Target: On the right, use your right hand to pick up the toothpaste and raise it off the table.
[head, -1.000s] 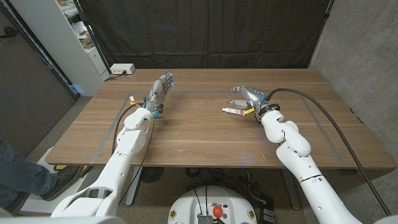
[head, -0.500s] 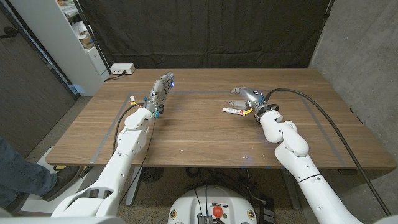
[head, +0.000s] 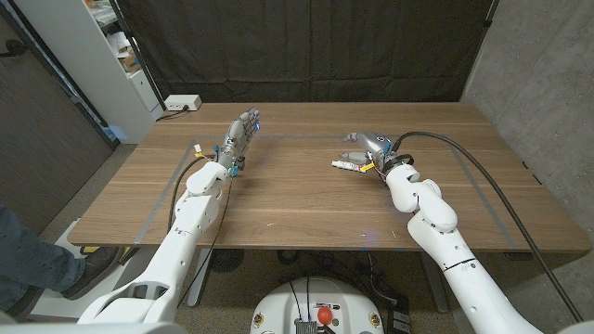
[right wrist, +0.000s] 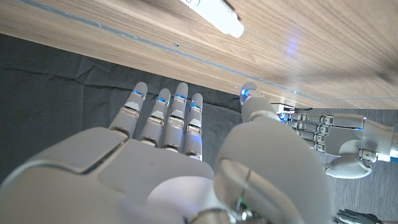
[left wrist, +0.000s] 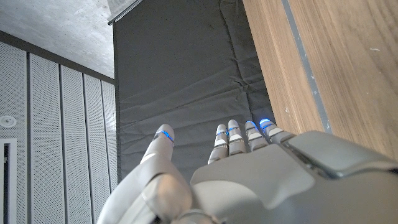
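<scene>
Head view: right hand (head: pixel 369 145) hovered over the toothpaste (head: pixel 351 166) on the bench's (head: pixel 297 199) right half.
The tube lay flat, its long axis running roughly left to right across the bench; which end was the cap could not be told. Right fingers (right wrist: pixel 163 115) were partly curled, clear of the tube, holding nothing. Left hand (head: pixel 238 137) stood well apart on the left, its fingers (left wrist: pixel 239 134) extended together, empty.

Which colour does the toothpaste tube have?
Mostly white; the toothpaste has some red by the right hand. Head view shows it best.
</scene>
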You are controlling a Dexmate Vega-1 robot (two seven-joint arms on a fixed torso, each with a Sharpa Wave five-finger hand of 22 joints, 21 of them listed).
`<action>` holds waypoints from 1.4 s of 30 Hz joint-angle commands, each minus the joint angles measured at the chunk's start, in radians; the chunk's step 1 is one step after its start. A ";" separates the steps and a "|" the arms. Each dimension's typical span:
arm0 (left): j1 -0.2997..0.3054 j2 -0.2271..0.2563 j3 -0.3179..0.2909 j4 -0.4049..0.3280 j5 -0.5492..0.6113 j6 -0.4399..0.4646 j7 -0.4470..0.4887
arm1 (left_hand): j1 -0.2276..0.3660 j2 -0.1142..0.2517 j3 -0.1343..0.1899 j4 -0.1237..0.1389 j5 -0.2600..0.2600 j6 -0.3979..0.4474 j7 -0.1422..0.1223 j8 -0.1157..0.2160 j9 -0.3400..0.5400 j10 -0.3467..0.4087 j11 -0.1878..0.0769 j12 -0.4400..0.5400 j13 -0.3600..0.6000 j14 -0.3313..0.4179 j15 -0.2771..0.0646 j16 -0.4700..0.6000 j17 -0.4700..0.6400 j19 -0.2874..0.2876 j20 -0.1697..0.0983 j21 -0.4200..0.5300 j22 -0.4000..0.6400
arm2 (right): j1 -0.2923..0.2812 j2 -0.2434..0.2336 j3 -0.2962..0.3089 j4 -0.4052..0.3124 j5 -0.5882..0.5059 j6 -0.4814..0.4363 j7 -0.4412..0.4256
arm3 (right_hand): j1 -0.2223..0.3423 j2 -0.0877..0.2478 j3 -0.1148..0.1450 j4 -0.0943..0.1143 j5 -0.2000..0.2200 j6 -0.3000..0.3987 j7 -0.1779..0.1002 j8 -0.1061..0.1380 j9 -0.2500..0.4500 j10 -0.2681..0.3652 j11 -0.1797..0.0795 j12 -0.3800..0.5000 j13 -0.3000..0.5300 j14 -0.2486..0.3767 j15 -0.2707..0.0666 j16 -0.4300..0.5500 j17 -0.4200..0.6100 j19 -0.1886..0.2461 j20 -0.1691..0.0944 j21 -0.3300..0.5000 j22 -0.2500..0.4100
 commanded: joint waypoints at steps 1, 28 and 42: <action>0.007 0.004 -0.001 -0.011 0.000 0.001 0.006 | 0.010 0.004 0.000 -0.002 -0.001 0.006 0.002 -0.003 0.002 0.006 -0.001 -0.002 0.003 -0.002 0.006 -0.001 0.005 -0.003 0.006 -0.003 0.005 | 0.004 -0.005 -0.021 0.015 -0.030 -0.017 -0.023 | 0.012 -0.001 -0.002 0.001 -0.003 0.005 0.002 -0.001 0.001 -0.006 -0.003 -0.004 0.003 0.006 0.002 0.004 0.004 0.008 0.003 -0.003 0.006; 0.005 0.016 0.004 -0.031 0.003 0.020 0.005 | 0.013 0.006 -0.002 -0.002 -0.002 0.007 0.002 -0.003 0.002 0.007 -0.002 -0.004 0.004 -0.005 0.008 -0.002 0.005 -0.004 0.008 -0.007 0.005 | 0.010 -0.010 -0.051 0.057 -0.067 -0.045 -0.074 | 0.023 -0.003 -0.005 0.001 -0.001 0.033 -0.017 -0.001 0.002 0.015 -0.006 -0.008 0.006 0.042 -0.009 0.011 0.006 0.025 0.008 -0.003 0.006; 0.003 0.016 0.009 -0.042 0.008 0.022 0.013 | 0.014 0.006 -0.003 -0.002 -0.002 0.004 0.000 -0.005 0.002 0.006 -0.005 -0.005 0.004 -0.007 0.003 -0.003 0.005 -0.005 0.007 -0.009 0.006 | 0.004 -0.020 -0.069 0.068 -0.101 -0.058 -0.105 | 0.037 0.004 -0.006 0.000 0.001 0.052 -0.026 -0.002 0.002 0.002 -0.015 -0.020 0.008 0.044 -0.017 0.010 0.008 0.029 0.009 -0.005 0.007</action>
